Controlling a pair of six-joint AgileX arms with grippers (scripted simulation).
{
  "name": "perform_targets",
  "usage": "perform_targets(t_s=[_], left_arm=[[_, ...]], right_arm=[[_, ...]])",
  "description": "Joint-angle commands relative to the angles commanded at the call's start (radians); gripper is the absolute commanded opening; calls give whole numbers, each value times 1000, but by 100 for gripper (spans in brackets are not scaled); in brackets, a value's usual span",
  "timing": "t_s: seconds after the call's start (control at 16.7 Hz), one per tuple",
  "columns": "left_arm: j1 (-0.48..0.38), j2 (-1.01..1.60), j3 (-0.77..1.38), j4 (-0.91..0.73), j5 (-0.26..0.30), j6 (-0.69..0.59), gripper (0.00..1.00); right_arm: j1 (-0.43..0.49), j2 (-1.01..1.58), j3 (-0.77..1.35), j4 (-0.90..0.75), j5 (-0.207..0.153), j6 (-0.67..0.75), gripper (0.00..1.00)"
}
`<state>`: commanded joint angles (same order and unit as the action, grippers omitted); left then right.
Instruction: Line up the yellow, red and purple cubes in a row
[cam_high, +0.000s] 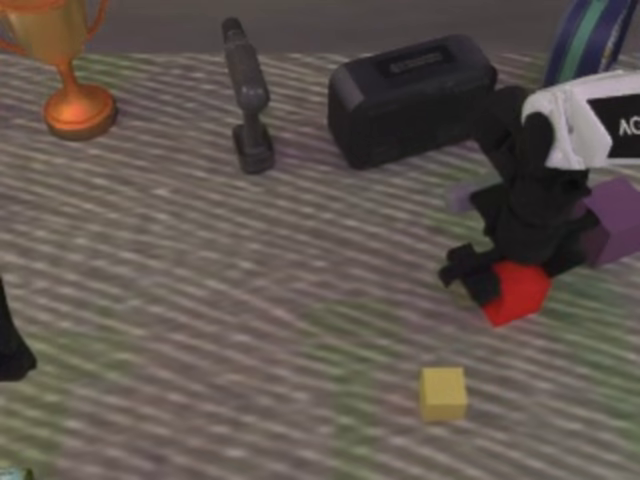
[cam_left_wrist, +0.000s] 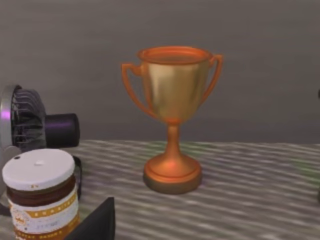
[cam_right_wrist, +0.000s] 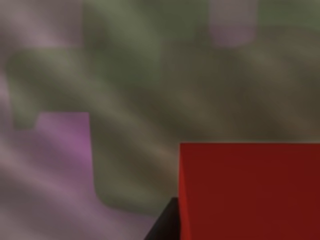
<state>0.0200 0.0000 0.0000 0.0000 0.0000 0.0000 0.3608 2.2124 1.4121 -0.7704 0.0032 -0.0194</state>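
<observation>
Right end effector (cam_high: 497, 282): our right arm is low over the table's right side, w/ the end effector at the red cube; we can't tell if its fingers are open or closed.
Red cube (cam_high: 520, 291): on the table (cam_high: 250, 330), right of centre, partly under our right end effector; fills the right wrist view's corner (cam_right_wrist: 250, 190).
Purple cube (cam_high: 612, 220): far-right of the red cube, just beside the arm, near the right edge.
Yellow cube (cam_high: 443, 393): near side, left of the red one, apart from it.
Left end effector (cam_high: 12, 350): parked at the left edge; fingers' state we can't tell.
Other: trophy (cam_high: 70, 60) far left; dark drill (cam_high: 247, 95) and black speaker (cam_high: 412, 95) at the far side; jar (cam_left_wrist: 41, 195) and small fan (cam_left_wrist: 25, 120) in the left wrist view.
</observation>
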Motion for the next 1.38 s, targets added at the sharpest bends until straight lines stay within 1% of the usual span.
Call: perform_targets(t_s=[0.48, 0.78, 0.9, 1.2, 1.38], left_arm=[[0, 0, 0, 0, 0, 0, 100], [0, 0, 0, 0, 0, 0, 100], [0, 0, 0, 0, 0, 0, 100], [0, 0, 0, 0, 0, 0, 100], [0, 0, 0, 0, 0, 0, 100]], right_arm=[[0, -28, 19, -25, -1, 0, 0], [5, -99, 105, -195, -1, -1, 0], [7, -124, 131, -239, -1, -1, 0], [3, -126, 133, -243, -2, 3, 0], [47, -127, 135, -249, -1, 70, 0]])
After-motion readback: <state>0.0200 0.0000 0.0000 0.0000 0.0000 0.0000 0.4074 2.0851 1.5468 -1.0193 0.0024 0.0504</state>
